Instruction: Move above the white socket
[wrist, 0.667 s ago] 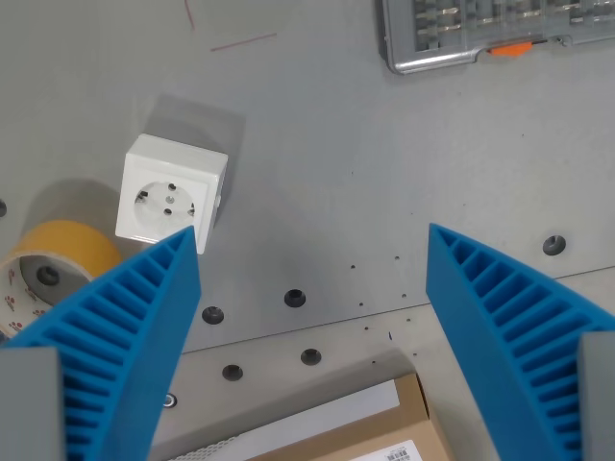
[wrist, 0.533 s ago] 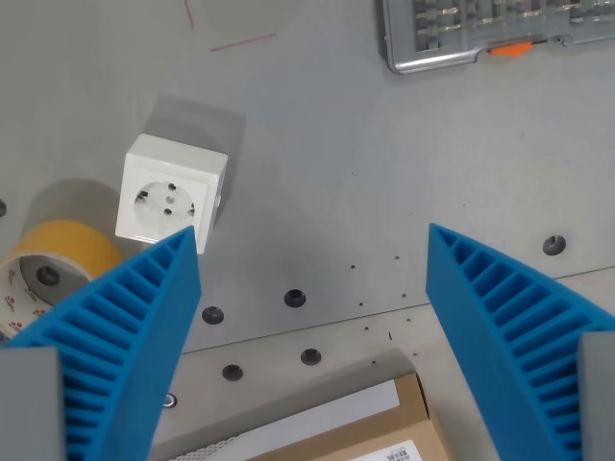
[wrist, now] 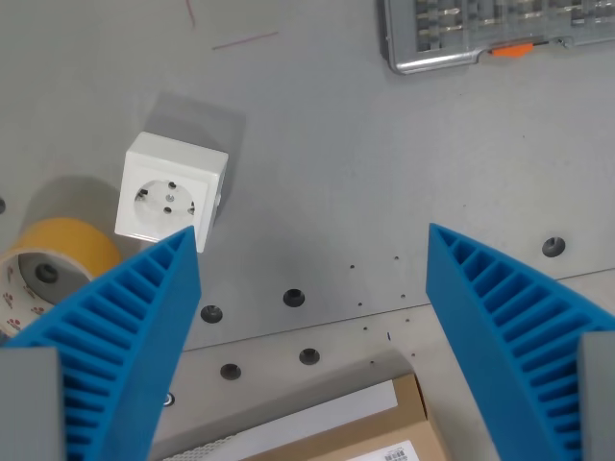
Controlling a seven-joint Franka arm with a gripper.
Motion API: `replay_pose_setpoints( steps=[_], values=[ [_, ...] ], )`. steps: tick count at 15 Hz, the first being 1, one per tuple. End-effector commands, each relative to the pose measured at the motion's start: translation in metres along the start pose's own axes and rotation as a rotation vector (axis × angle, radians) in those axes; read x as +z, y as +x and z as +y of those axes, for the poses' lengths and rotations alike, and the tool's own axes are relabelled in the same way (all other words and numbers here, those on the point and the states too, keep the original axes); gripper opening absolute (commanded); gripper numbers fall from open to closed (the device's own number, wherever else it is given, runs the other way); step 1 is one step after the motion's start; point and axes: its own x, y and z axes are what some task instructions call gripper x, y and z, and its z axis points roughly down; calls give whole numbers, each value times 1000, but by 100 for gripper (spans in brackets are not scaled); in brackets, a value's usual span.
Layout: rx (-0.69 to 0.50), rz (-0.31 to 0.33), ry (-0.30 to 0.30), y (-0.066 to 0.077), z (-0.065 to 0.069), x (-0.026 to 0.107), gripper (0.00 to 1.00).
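Wrist view: a gripper (wrist: 312, 240) with blue ribbed fingers (wrist: 130, 327) spread wide apart, holding nothing, hangs over a grey counter (wrist: 327, 163). The white socket (wrist: 171, 189) sits at nine o'clock, touching the tip of the finger on the wrist view's left in the picture, beside yellow tape (wrist: 48, 264).

Lab/workshop: drilled metal bench (wrist: 384, 192), bit case (wrist: 480, 34), tape roll (wrist: 48, 259).

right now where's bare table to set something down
Free: the wide patch between the white socket and the clear case, down to the bolt holes. Crowded: wrist view's left, where the tape roll sits beside the socket; cardboard box at bottom.
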Motion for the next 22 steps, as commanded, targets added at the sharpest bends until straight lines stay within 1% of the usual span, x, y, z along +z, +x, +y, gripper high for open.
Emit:
replay_pose_setpoints(
  steps=[1,6,10,16,22],
  values=[
    [-100,15,3,-2,-2,3,100],
    [-221,48,7,-5,-6,13,100],
    [-347,74,5,-10,-11,25,100],
    [-547,84,-7,-19,-24,48,100],
    [-746,88,-23,-27,-39,77,100]
  ],
)
